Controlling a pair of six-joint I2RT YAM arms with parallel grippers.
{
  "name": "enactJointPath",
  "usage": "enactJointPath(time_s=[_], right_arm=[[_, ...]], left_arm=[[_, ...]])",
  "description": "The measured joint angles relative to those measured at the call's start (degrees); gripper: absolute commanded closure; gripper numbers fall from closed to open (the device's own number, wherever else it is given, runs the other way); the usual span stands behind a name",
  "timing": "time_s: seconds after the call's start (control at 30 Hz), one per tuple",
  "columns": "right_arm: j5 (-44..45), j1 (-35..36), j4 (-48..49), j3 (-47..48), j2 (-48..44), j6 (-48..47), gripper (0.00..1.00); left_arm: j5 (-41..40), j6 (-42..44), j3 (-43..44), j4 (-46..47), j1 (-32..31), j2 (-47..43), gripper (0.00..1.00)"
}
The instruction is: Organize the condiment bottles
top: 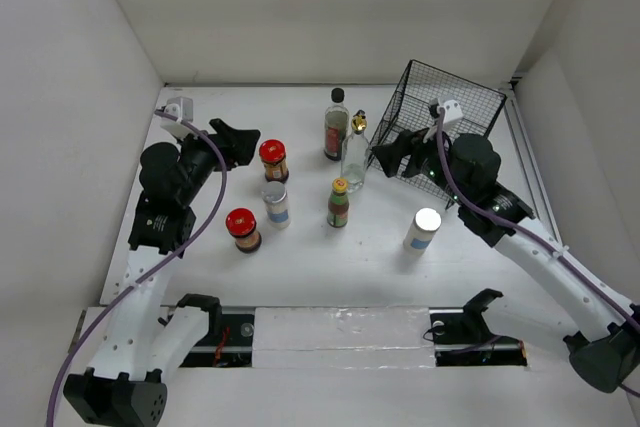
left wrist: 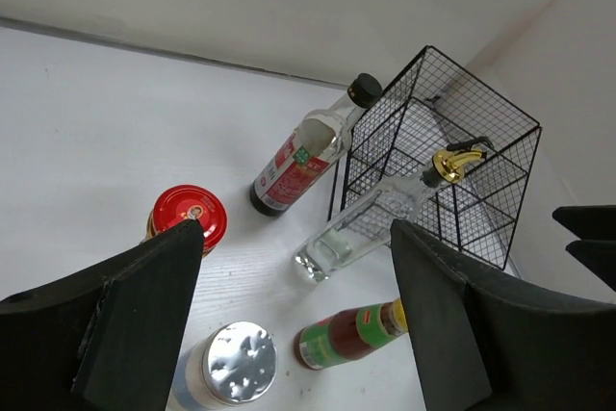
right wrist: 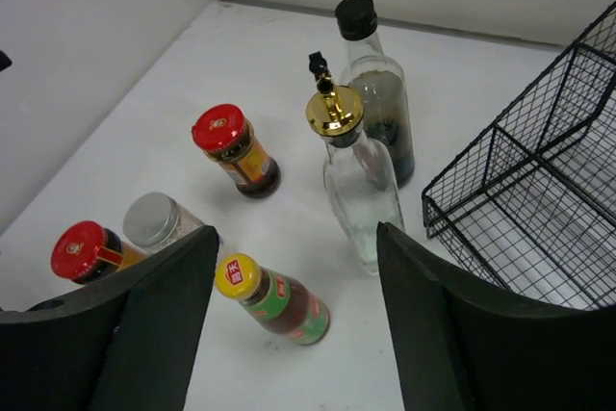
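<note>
Top external shows four jars [top: 273, 160] [top: 243, 230] [top: 276, 204] [top: 423, 230], three bottles [top: 336, 125] [top: 354, 157] [top: 338, 203], one basket [top: 470, 97].

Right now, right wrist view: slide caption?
Open right gripper above six upright condiment bottles; wire basket at right.

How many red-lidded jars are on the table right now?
2. The far red-lidded jar stands left of the black-capped bottle. The near red-lidded jar is lower-left of it in the top view, left of a silver-capped jar. None seems hidden.

Clear glass bottle [right wrist: 364, 190] (glossy, smooth)
</note>
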Motion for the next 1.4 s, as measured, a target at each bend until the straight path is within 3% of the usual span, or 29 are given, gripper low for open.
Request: enactJointPath(time_s=[0.07,0.1,0.13,0.17,0.2,0.27,0.3,0.33,0.4,0.5,0.57,0.6,0.67,0.93,1.17,1.4], right_arm=[[0.2,0.7,0.0,-0.1,0.2,-0.4,0.5],[0.3,0.8,0.2,-0.1,0.1,-0.2,0.71],[0.2,1.0,0.3,-0.1,0.1,-0.6,0.71],[0.4,1.2,0.4,-0.1,0.1,-0.3,0.9],[0.6,1.4,0.5,-0.1,0.1,-0.4,0.94],[0.9,1.5,0.7,-0.1,0.4,-0.3,0.89],[1.1,1.7,0.8,-0.1,0.6,-0.3,0.79],[1.4,1.9,0.8,-0.1,1.0,-0.2,0.66],[1.7,2.7,1.1,-0.1,2.3,-0.3,0.35],[2.0,4.2,1.1,-0.1,5.1,-0.9,0.21],[2.4,4.9,1.1,0.1,7.2,-1.2,0.19],[2.5,5.1,1.1,0.4,8.5,-1.4,0.19],[2.8,5.5,1.1,1.3,11.3,-1.6,0.19],[9.9,5.6,2.6,4.7,19.5,-2.9,0.21],[13.5,5.7,10.7,7.3,25.7,-5.2,0.29],[15.8,5.4,16.2,8.8,32.4,-6.9,0.45]], left_arm=[[0.3,0.1,0.0,0.0,0.0,0.2,0.24],[0.5,0.1,0.0,0.1,0.0,0.2,0.24],[0.7,0.1,0.0,0.2,0.0,0.1,0.24],[0.8,0.1,0.0,0.5,0.0,0.1,0.28],[0.9,0.1,0.0,0.7,0.0,0.1,0.32],[1.1,0.1,0.0,1.0,0.0,0.1,0.46],[1.2,0.2,0.0,1.1,0.0,0.1,0.53],[1.3,0.1,0.0,1.2,0.0,0.1,0.68],[1.3,0.1,0.0,1.3,0.0,0.2,0.76],[1.4,0.2,-0.2,1.6,0.0,0.1,0.78],[1.5,0.2,-0.5,1.7,0.0,0.1,0.73],[1.5,0.2,-0.8,1.7,0.0,0.2,0.63],[1.5,0.2,-0.9,1.7,0.0,0.2,0.57],[1.7,-0.2,-1.0,2.4,0.0,1.3,0.56],[1.7,-0.3,-1.0,2.5,0.0,1.9,0.56],[2.2,-0.3,-1.0,2.6,0.0,1.9,0.56]])
